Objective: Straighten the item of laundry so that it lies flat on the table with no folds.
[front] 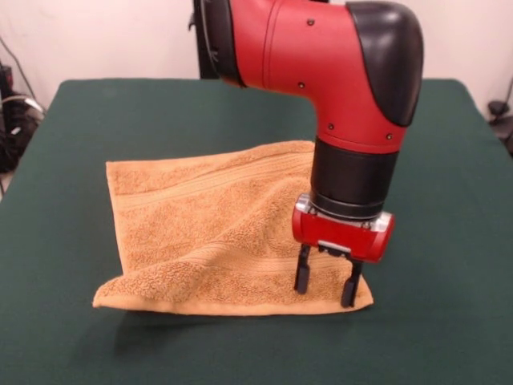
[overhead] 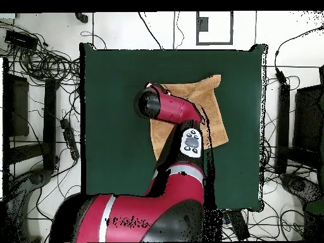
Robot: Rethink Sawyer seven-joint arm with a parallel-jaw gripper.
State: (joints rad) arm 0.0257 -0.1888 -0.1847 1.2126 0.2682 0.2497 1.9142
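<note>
The orange-tan towel (front: 212, 233) is spread under the claw (front: 326, 290), with a raised fold seen off to the picture's left. The fingers (front: 302, 277) are held apart, tips down at the towel's front corner. All around, the green table (front: 449, 241) is seen.

The red and black arm (front: 321, 64) is bent at the elbow and pointed down at a slant. The gripper (front: 327, 290) is held tilted below the black wrist (front: 354, 180), with its two black fingers (front: 303, 271) spread apart.
</note>
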